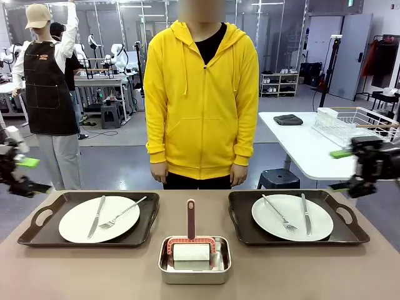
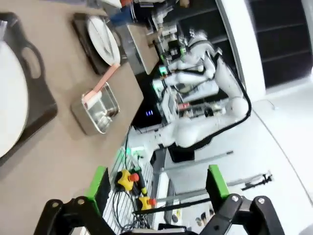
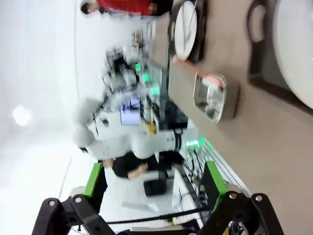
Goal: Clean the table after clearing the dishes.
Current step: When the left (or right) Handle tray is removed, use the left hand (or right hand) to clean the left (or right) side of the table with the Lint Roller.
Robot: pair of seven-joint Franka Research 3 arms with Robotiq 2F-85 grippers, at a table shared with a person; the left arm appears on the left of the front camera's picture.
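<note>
Beside the small steel pan (image 1: 194, 275), breakable round white plates (image 1: 75, 228) sat on stiff dark trays (image 1: 149, 212), best grabbed by their handles (image 1: 29, 232); the left gripper (image 1: 31, 175) and right gripper (image 1: 342, 170) hung spread, empty.

The counter (image 1: 81, 272) is smooth, matt taupe. At six o'clock the steel pan (image 1: 194, 276) has a dull brushed sheen. Both plates (image 1: 75, 228) look glossy white; the trays (image 1: 145, 220) dark, satin plastic; the cutlery (image 1: 97, 217) polished metal.

A robotics lab: glass partitions (image 1: 106, 25), cluttered workbenches (image 1: 100, 80), a shelf (image 1: 279, 84), a white side table (image 1: 300, 147) with a wire rack (image 1: 365, 119), yellow emergency-stop boxes (image 2: 125, 179), cables (image 2: 120, 210), grey floor (image 1: 112, 165).
</note>
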